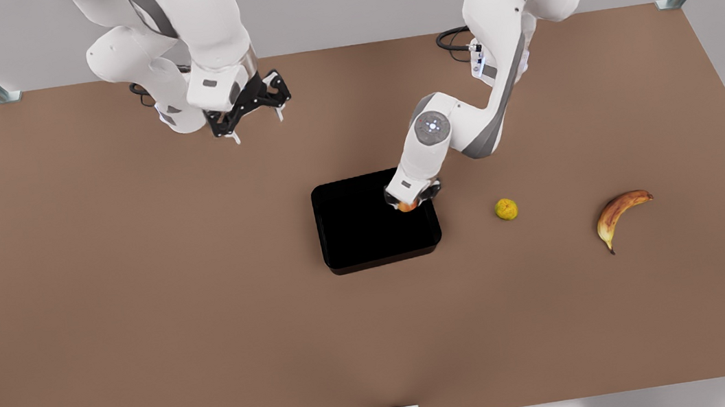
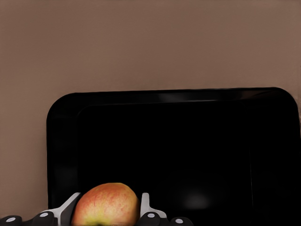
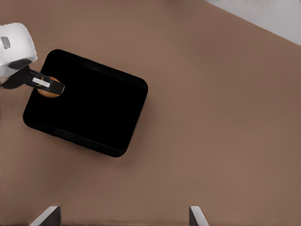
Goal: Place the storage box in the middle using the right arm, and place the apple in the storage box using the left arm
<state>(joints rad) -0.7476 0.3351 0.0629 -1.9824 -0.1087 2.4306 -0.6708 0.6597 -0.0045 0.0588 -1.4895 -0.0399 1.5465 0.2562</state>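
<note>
Between the closed-in fingers of the left gripper (image 2: 107,213) the apple (image 2: 106,204) is clamped, held just inside the storage box (image 1: 366,231) at its wall on the front view's right. Release straight down is judged all that remains. Mid-table, the box's long axis is seen running roughly across the front view. Farther back, the right gripper (image 1: 253,114) waits raised, jaws apart.
</note>
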